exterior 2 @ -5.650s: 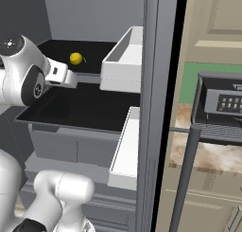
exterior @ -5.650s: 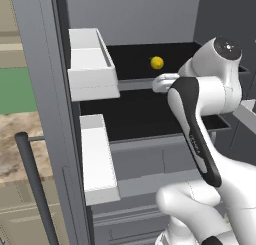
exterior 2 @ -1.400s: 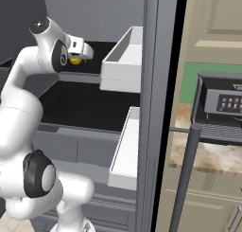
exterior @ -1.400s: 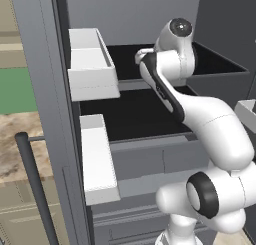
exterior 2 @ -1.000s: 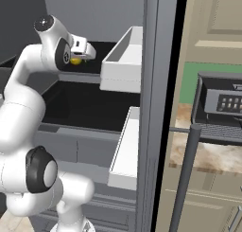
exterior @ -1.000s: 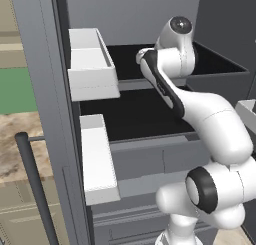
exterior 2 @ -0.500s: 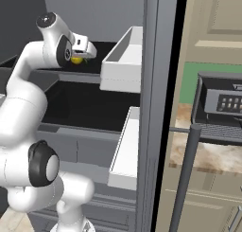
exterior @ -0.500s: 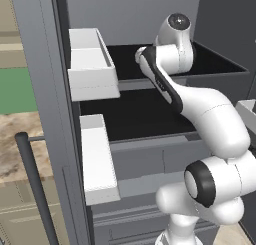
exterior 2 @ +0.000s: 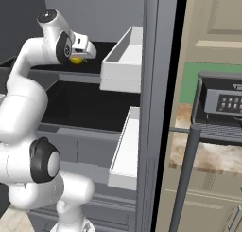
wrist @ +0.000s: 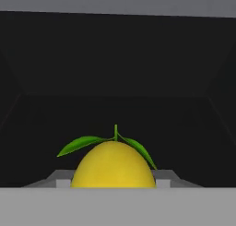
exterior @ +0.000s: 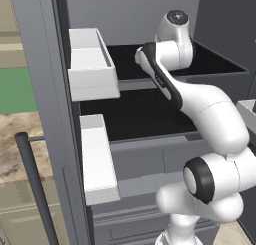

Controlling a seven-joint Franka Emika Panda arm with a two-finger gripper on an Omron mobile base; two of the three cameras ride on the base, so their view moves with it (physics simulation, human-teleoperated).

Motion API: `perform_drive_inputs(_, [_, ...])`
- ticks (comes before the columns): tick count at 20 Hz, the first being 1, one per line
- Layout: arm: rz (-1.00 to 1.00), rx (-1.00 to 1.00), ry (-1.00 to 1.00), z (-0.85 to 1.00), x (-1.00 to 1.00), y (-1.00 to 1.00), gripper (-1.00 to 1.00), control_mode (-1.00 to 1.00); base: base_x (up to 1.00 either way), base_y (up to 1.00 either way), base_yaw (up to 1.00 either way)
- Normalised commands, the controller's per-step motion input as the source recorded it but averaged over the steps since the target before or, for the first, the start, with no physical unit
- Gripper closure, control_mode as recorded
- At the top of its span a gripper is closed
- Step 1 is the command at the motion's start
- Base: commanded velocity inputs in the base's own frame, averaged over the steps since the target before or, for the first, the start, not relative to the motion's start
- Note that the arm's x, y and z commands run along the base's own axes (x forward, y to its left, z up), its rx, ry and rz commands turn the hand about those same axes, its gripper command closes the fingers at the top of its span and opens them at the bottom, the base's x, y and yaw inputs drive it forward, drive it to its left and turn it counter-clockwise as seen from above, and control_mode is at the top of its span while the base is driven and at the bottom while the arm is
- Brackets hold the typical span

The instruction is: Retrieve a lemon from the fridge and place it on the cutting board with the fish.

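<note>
Fridge (exterior: 35, 89) open, dark grey frame running down the left of the left base view and down the centre of the right base view. Arm reaching deep onto the upper black shelf (exterior: 220, 64), upper centre-right of the left base view, wrist hiding the hand there.

Gripper (exterior 2: 78, 59) visible upper left of the right base view, at the back of that shelf, just left of the upper white door bin (exterior 2: 124, 65). Lemon (exterior 2: 76, 60) seen as a small yellow patch directly under the white hand, at the fingers.

Hand view: lemon (wrist: 113, 165) at bottom centre, large and close, green leaves and short stem on top, black shelf interior behind it. Grey fingertips (wrist: 60, 178) flanking the fruit on both sides, at or very near its skin. Jaws partly closed around the lemon; firm contact not confirmable, since the lower half of the fruit and the tips are hidden behind the grey band of the hand across the bottom of the view. Whether lemon resting on the shelf or lifted: cannot tell.

Second black shelf (exterior: 135, 114) below, mid-frame in the left base view. Lower white door bin (exterior: 97, 159) at left centre of the left base view. Long bar handle (exterior 2: 184, 169) at lower right of the right base view, with a dark appliance (exterior 2: 222, 108) on the marbled countertop (exterior 2: 208, 155) behind it.
</note>
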Motion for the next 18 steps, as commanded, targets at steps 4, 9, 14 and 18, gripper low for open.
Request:
perform_drive_inputs(4, [0.0, 0.0, 0.0, -0.01, 0.0, 0.0, 1.0, -1.0, 0.0, 0.0, 0.0])
perform_drive_inputs(9, [0.01, 0.04, -0.16, 0.02, -0.36, 0.0, 1.0, -1.0, 0.0, 0.0, 0.0])
perform_drive_inputs(14, [0.0, 0.06, -0.15, 0.24, -0.57, 0.0, 1.0, -1.0, 0.0, 0.0, 0.0])
perform_drive_inputs(18, [0.0, 0.02, 0.0, 0.27, -0.75, 0.0, 1.0, -1.0, 0.0, 0.0, 0.0])
